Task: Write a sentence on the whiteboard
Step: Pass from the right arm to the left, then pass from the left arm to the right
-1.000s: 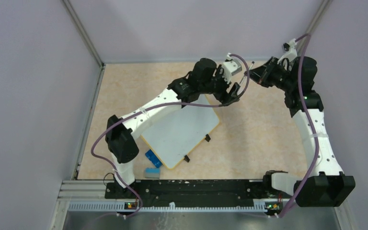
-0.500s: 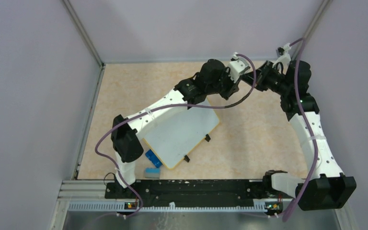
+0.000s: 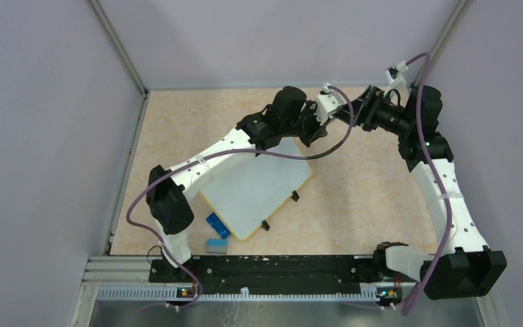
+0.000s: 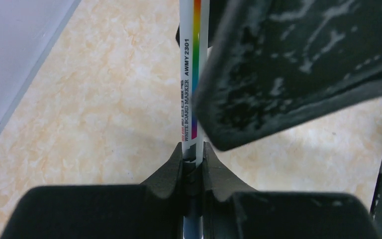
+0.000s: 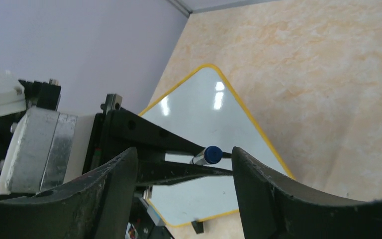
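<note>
Right wrist: right gripper (image 5: 184, 158) has its fingers spread. The round blue end of the marker (image 5: 211, 154) sits between them with a gap on each side. left gripper (image 5: 199, 160) reaches in from the left and pinches the marker at its tips. Below them, the whiteboard (image 5: 214, 119) lies flat, glossy white with glare spots, with a thin yellow rim and a rounded corner.

Left wrist: two matte black wedge-shaped fingers (image 4: 171, 174) are pressed onto a slim white barrel that has a rainbow stripe and black print reading "WHITE BOARD MARKER AWMY2301". A scuffed, grey-flecked black pad (image 4: 298, 64) of the right gripper overlaps the barrel at upper right; can't tell contact from this view.

Top external: the board sits skewed, left of centre on the beige marbled table (image 3: 374, 184). Two small black clips (image 3: 295, 196) are on its right edge and a blue block (image 3: 218, 225) is at its near-left edge. The grippers meet just past the board's far corner.

Versus 1 s ago: the grippers were already close together then, the left one open near the board's far corner. The left gripper has since closed, and the right has opened. Board, clips and block are unmoved.
</note>
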